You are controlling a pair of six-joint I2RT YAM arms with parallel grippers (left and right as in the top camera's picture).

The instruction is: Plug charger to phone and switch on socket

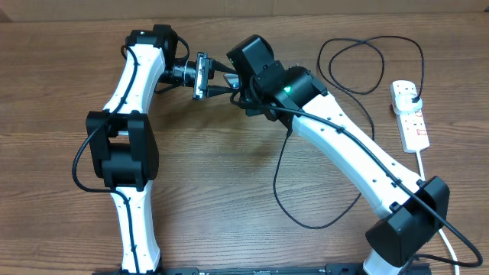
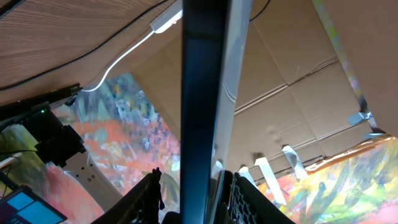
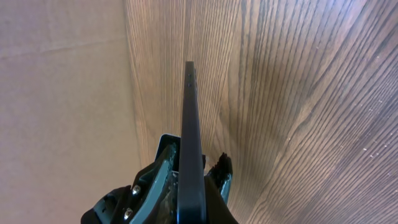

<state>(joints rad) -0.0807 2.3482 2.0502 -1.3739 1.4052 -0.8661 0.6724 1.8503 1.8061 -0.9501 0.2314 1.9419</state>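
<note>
The phone (image 1: 201,75) is held on edge above the table's far middle, between both grippers. My left gripper (image 1: 192,73) (image 1: 215,76) is closing on it from the left and my right gripper grips it from the right. The left wrist view shows the phone's dark edge (image 2: 202,93) between the left jaws (image 2: 196,186). The right wrist view shows the phone's thin edge (image 3: 191,124) clamped in the right jaws (image 3: 198,167). The charger's black cable (image 1: 279,183) loops over the table, with its black plug (image 1: 412,95) in the white socket (image 1: 410,114) at the right. The connector tip is hidden.
The socket's white cord (image 1: 451,238) runs toward the front right corner. A second loop of black cable (image 1: 374,65) lies at the back right. A cardboard wall (image 3: 62,81) stands behind the table.
</note>
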